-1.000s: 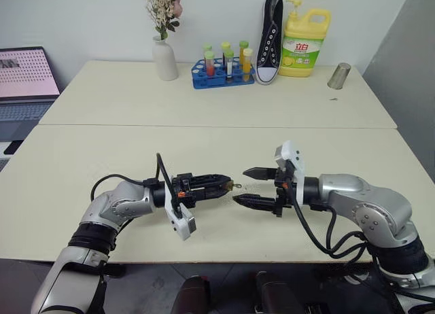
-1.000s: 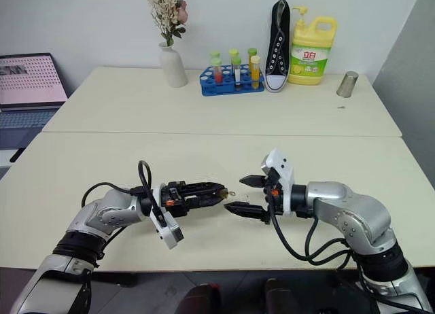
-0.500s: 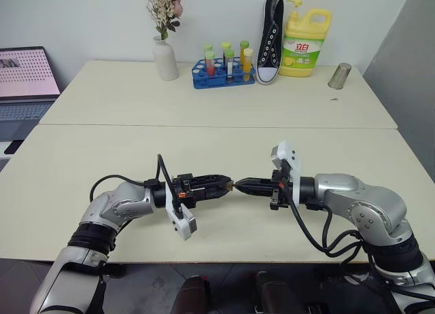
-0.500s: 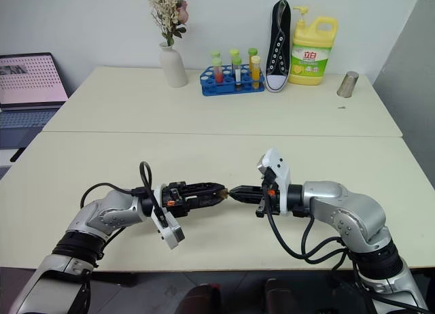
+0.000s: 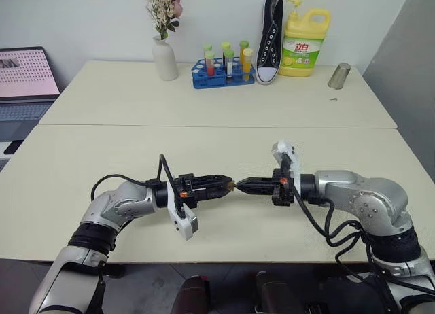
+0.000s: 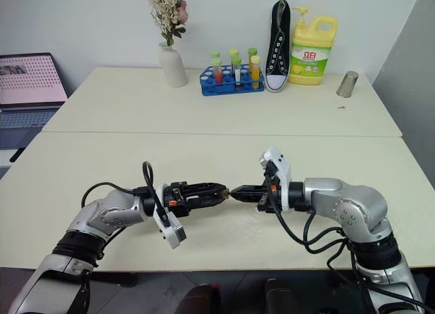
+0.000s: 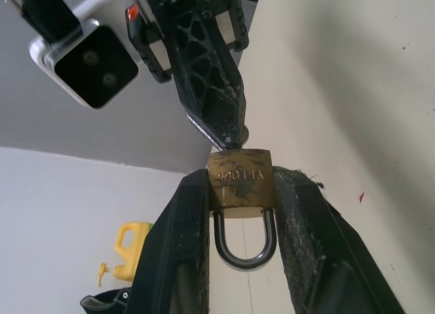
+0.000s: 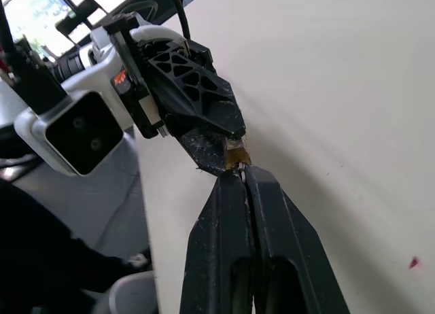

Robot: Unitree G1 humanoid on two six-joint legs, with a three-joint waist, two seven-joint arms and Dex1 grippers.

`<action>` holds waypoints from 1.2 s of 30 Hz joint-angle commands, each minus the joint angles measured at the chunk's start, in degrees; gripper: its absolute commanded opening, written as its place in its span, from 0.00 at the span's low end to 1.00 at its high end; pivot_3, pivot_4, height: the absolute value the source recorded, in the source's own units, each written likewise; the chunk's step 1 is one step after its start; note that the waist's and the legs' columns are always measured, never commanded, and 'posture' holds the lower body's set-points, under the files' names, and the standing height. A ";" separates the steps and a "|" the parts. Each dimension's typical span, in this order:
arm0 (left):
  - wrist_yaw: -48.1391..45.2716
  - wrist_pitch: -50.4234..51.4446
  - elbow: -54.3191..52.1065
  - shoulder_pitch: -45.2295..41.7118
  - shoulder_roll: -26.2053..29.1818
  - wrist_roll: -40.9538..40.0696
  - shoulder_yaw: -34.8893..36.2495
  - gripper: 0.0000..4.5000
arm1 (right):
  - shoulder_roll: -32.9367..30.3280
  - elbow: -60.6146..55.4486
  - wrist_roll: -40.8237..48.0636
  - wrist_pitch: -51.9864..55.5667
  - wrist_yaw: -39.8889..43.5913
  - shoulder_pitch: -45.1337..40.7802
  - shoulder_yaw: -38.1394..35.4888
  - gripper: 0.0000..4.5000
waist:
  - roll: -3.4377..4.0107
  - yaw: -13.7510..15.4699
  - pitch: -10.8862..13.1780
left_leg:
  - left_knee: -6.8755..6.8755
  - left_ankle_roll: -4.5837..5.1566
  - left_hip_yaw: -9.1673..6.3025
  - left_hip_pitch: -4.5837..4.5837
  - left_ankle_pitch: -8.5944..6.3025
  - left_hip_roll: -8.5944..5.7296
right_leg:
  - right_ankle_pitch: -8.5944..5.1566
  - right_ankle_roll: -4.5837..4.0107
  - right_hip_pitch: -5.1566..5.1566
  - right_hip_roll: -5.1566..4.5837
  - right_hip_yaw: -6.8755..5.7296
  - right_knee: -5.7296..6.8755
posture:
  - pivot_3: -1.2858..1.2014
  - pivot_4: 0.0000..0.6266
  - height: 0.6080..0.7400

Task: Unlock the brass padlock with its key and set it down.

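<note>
Both arms are raised above the cream table (image 5: 81,158), grippers pointing at each other, tip to tip. The left gripper (image 5: 224,186) clamps the brass padlock (image 7: 239,179) between its two fingers (image 7: 183,232), body pinched at the sides, silvery shackle (image 7: 245,242) hanging back between them. The right gripper (image 5: 242,185) has its fingers pressed together, tips meeting the padlock's keyhole end; whether they pinch the key cannot be told. On the far table stand a vase (image 5: 164,58), test-tube rack (image 5: 221,73), sneaker (image 5: 270,37), detergent bottle (image 5: 305,43) and metal cup (image 5: 338,76).
</note>
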 commanded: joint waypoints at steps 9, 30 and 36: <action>1.90 -0.36 -2.90 -1.14 0.21 0.95 0.23 0.21 | 7.36 11.45 9.83 20.32 -8.04 -8.24 -10.75 0.00 | 0.01 -0.05 0.00 | -0.03 0.00 -0.01 -0.03 0.00 -0.01 | 0.00 0.00 -0.01 -0.04 0.00 0.00 | 0.52 0.24 1.00; 6.27 -0.27 -2.54 0.51 0.72 4.08 -0.09 0.21 | 7.34 10.51 11.22 21.17 -10.79 -9.41 -9.11 0.00 | 0.01 -0.18 0.00 | -0.05 0.01 -0.01 -0.07 -0.01 -0.02 | 0.00 0.00 -0.05 -0.05 0.00 -0.01 | 0.52 0.24 1.00; 6.44 0.42 -2.68 0.71 0.86 3.73 -0.33 0.21 | -0.86 -0.12 4.33 9.95 -2.74 -4.70 -1.40 0.38 | 0.02 -0.10 0.00 | -0.07 0.01 -0.03 -0.09 -0.01 -0.04 | -0.01 0.01 -0.07 -0.06 -0.02 -0.03 | 0.52 0.24 1.00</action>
